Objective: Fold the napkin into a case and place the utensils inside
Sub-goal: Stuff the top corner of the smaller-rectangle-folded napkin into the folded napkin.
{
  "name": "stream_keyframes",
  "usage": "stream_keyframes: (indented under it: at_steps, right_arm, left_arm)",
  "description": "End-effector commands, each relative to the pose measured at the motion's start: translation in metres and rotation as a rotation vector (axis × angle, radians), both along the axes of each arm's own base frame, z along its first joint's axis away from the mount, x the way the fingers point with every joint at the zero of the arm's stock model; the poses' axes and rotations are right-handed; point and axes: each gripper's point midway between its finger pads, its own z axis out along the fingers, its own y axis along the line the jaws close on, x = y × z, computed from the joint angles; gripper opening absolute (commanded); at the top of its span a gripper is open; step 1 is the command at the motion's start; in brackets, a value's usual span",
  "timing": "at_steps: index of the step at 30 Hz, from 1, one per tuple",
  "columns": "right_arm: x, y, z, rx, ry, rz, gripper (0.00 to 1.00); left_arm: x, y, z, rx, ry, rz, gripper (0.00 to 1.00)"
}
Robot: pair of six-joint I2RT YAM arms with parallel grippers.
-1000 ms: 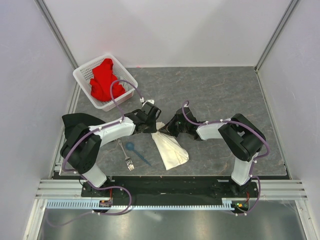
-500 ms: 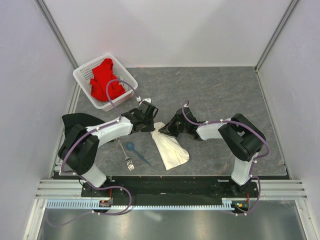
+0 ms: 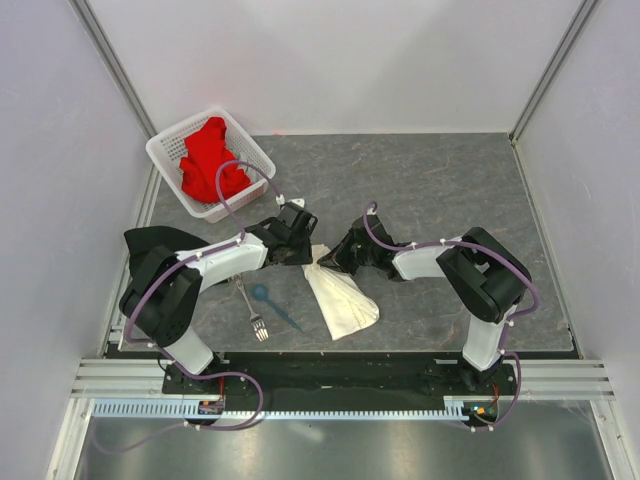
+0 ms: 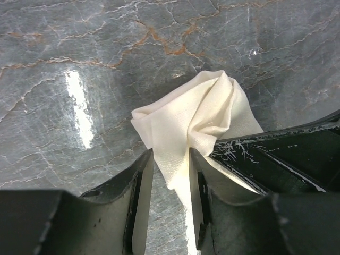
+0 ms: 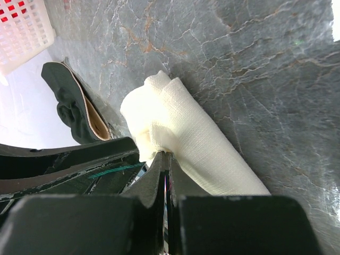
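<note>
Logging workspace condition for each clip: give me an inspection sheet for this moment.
Surface: grey marbled table, no spills seen.
Job's things: the napkin bunched into a strip, pinched at its far end; fork and blue spoon lying left of it, outside it.
Clutter: white basket holding a red cloth; black cloth at the left edge.
Grippers: left tool partly open at the napkin, right tool closed on it.
Cables: purple cables loop along both arms; no snag seen.
Surroundings: white walls; nothing else seen.

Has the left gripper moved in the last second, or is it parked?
Yes, slightly: the left gripper has drifted left, toward the white basket, while partly open at the napkin.
</note>
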Motion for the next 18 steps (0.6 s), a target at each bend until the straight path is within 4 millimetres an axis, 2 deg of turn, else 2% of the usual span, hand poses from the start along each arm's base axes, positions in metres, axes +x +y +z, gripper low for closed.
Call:
stream_keyframes:
  at_steps: [1,5,6,8,9,17,18]
  right_arm:
    - [0.009,0.009,0.02,0.022,-0.059,0.007,0.0]
    - [0.008,0.011,0.02,0.021,-0.057,0.01,0.0]
    - [0.007,0.011,0.019,0.017,-0.057,0.012,0.0]
    - [0.006,0.012,0.02,0.018,-0.056,0.012,0.0]
    - [0.005,0.011,0.019,0.013,-0.047,0.009,0.0]
    - [-0.011,0.022,0.025,-0.045,-0.034,0.03,0.0]
    - [-0.014,0.021,0.022,-0.056,-0.021,0.031,0.0]
  left_arm:
    - [0.01,-0.009,0.012,-0.047,-0.036,0.008,0.39]
    - [0.013,-0.011,0.006,-0.038,-0.022,0.012,0.29]
    - [0.013,-0.011,0.004,-0.037,-0.017,0.007,0.21]
    - [0.014,-0.012,0.007,-0.042,-0.022,0.007,0.12]
    - [0.015,-0.014,0.013,-0.055,-0.033,0.002,0.02]
    - [0.006,-0.03,0.031,-0.201,-0.005,-0.029,0.02]
    - [0.004,-0.027,0.028,-0.216,0.005,-0.022,0.02]
